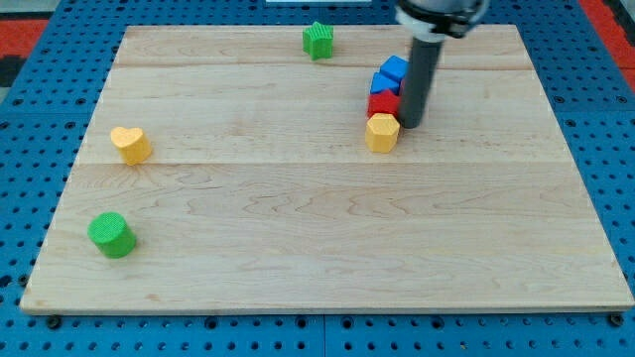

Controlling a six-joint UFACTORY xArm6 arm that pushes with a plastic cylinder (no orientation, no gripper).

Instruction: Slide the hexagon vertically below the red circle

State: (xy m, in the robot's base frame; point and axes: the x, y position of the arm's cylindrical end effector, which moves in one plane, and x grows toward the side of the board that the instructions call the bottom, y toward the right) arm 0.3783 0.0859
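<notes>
My tip [410, 123] is down on the desk [317, 228], in the far-right part of the board. It sits just right of the yellow hexagon [382, 132] and looks to be touching its right side or nearly so; can't tell which for sure. No hand on this rig, only the dark rod [421, 81], so there's nothing to be apart or together.

The yellow hexagon is the nearest block in a tight column. Directly behind it is the red block [383, 103], touching it; its visible outline is star-like, not round. Farther back are two blue blocks: one blue block [383, 83] against the red one, and another blue block [395, 68] behind it, slightly to the right. All four are packed together, and the rod runs along the column's right side.

Other blocks are well apart from that cluster:
- green block [318, 40], star-like outline, at the far edge, left of the column.
- yellow heart [130, 144] at the left side, mid depth.
- green cylinder [111, 235] near-left, in front of the heart.

The desk is a light wood board lying on a blue perforated base [30, 149].
</notes>
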